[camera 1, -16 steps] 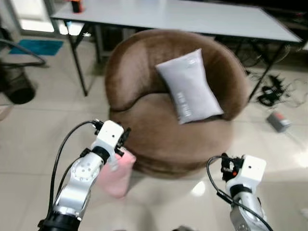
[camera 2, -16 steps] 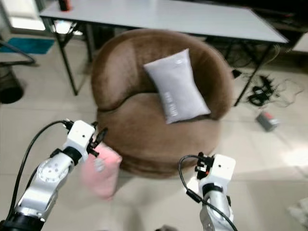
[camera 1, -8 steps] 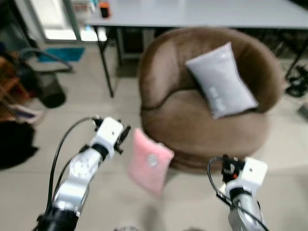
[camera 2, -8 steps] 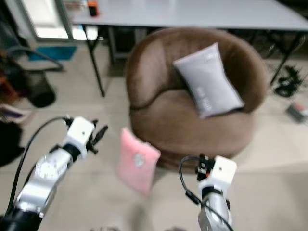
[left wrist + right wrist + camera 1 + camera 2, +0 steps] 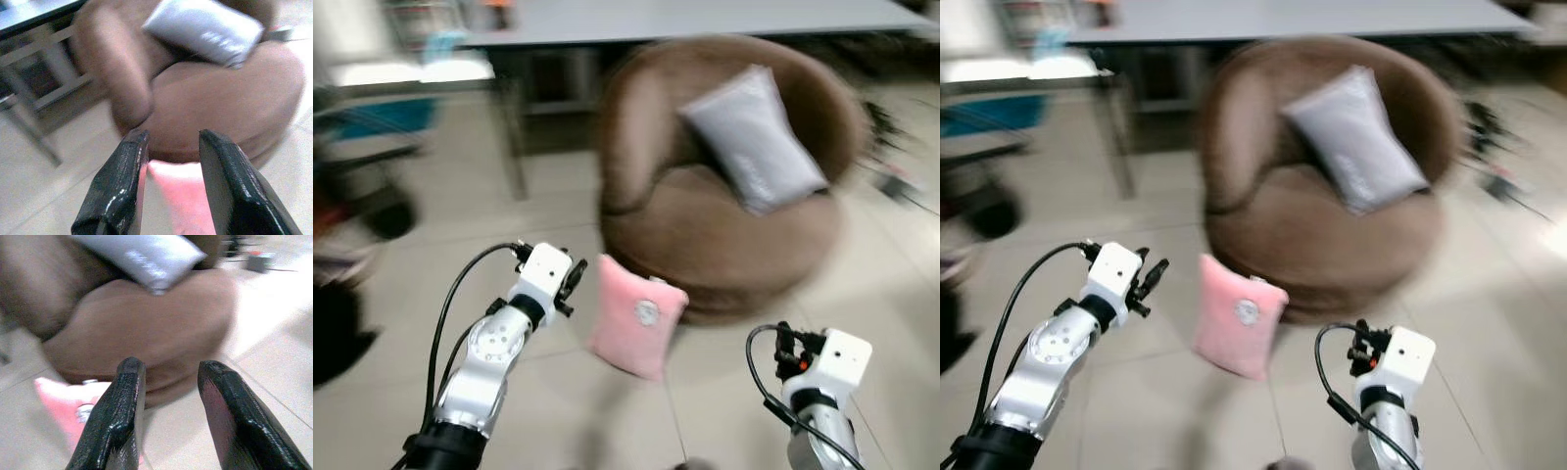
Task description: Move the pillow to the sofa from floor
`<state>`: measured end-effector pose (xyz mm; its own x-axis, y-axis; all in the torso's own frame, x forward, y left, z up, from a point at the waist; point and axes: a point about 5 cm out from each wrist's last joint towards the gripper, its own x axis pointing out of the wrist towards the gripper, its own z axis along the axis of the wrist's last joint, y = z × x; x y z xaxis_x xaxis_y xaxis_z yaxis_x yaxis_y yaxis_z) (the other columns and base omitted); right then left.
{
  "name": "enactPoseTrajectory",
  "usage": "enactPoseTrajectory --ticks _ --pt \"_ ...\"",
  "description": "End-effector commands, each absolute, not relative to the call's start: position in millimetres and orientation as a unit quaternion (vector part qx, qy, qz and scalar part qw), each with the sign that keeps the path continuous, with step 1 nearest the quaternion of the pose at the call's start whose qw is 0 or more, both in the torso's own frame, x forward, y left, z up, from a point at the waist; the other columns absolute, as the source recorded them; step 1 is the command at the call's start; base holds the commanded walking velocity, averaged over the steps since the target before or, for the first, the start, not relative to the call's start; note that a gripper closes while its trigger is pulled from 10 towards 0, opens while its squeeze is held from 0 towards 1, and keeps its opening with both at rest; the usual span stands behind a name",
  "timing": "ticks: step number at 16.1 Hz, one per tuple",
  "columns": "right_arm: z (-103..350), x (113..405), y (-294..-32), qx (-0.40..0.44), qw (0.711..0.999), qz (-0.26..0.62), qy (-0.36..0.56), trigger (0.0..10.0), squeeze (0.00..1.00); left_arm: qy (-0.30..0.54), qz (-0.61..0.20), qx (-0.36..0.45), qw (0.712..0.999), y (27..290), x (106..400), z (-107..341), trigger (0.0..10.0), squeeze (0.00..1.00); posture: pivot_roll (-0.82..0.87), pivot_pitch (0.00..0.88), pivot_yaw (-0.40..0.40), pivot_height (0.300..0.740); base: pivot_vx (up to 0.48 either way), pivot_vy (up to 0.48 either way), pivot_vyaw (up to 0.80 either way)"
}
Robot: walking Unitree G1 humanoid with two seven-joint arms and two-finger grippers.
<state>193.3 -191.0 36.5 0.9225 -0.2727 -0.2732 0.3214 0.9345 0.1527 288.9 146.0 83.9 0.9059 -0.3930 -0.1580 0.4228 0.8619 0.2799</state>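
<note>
A pink pillow (image 5: 636, 318) stands on the tiled floor, leaning against the front of the round brown sofa (image 5: 724, 235). A grey pillow (image 5: 751, 137) rests on the sofa's seat against its back. My left gripper (image 5: 572, 282) is open, a little to the left of the pink pillow and apart from it; along its fingers (image 5: 122, 191) I see the pillow's top (image 5: 181, 196) below the sofa (image 5: 220, 103). My right gripper (image 5: 784, 345) is open, to the right of the pillow and nearer to me; past it lie the pink pillow (image 5: 63, 401) and the sofa (image 5: 146, 323).
A long pale table (image 5: 656, 15) stands behind the sofa, with a dark leg (image 5: 514, 147) to the sofa's left. Dark blurred objects (image 5: 342, 333) lie on the floor at the far left. Something small lies blurred on the floor at the right (image 5: 901, 186).
The whole picture has shifted and blurred, so the camera moved. The pink pillow now shows in full between my two arms. Both arms keep the same raised pose, fingers open.
</note>
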Motion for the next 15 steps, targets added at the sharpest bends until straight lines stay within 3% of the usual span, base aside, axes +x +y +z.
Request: enactPoseTrajectory --ticks 1,15 --pt "36.7 189.5 -197.3 0.1 0.972 -0.169 0.129 10.0 0.0 0.04 -0.224 0.156 0.961 136.0 289.3 84.7 10.0 0.0 0.01 0.04 -0.001 0.74 0.0 0.48 -0.78" --pt "38.1 184.0 -199.9 0.101 0.968 -0.189 0.129 10.0 0.0 0.03 -0.238 0.159 0.958 126.9 297.7 81.9 10.0 0.0 -0.03 0.008 0.022 0.74 0.0 0.48 -0.78"
